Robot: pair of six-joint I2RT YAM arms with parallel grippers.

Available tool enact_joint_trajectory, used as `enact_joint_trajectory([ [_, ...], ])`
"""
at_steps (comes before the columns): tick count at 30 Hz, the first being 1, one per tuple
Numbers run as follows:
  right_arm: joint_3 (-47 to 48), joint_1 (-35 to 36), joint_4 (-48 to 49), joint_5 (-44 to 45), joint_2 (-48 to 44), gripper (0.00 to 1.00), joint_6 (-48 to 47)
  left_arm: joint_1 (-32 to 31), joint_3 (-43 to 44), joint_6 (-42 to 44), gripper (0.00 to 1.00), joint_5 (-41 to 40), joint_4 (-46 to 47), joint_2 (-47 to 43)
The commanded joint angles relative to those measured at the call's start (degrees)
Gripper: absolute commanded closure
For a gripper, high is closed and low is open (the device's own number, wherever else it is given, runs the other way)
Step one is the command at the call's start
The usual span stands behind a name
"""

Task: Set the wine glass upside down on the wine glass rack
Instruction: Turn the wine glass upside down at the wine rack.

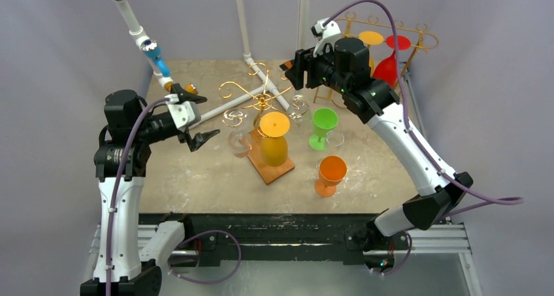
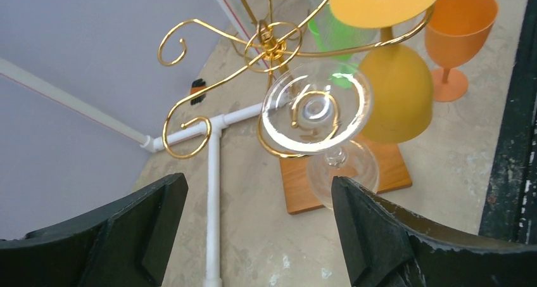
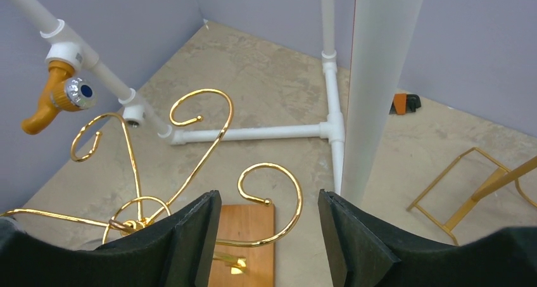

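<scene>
The left end effector is spread wide and holds nothing; in its wrist view both black fingers frame bare desk and a white pipe. Just ahead of it, slightly right of centre, the clear wine glass hangs upside down on the gold rack. Its round foot lies on top of 1 curled arm, the stem passes down through the curl, and the bowl hangs above the wooden base. Whether the bowl touches the wood cannot be told. The fingers are clear of the glass.

Farther ahead and to the right, a yellow glass hangs the same way from another arm of the rack. Beyond it an orange glass and a green glass stand upright on the desk.

The right end effector sits above the far side of the rack, pointing nearly level. Its fingers stand partly apart with nothing between them. Directly below the gap is a gold curl of the rack and the far end of the wooden base. Ahead of it white pipes cross on the desk, and an orange tap hangs off to its left.
</scene>
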Motion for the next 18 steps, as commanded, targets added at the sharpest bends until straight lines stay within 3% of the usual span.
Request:
enact_joint_trajectory([
  [1, 0.8, -0.2, 1.6, -3.2, -0.2, 0.36, 1.9, 0.2, -2.1, -1.5, 0.1, -4.5, 9.8, 0.5],
  [6, -1.2, -0.3, 2.6, -4.5, -0.7, 0.4, 2.4, 0.2, -0.9, 1.5, 0.23, -10.9, 12.7, 4.4],
  [10, -2.4, -0.4, 2.7, -5.2, -1.0, 0.42, 2.5, 0.1, 0.0, 2.8, 0.35, -10.6, 13.9, 8.3],
  [18, -5.1, -1.2, 3.3, -3.7, -2.3, 0.44, 2.8, -2.2, 1.1, 1.6, 0.37, -9.3, 17.3, 13.6],
])
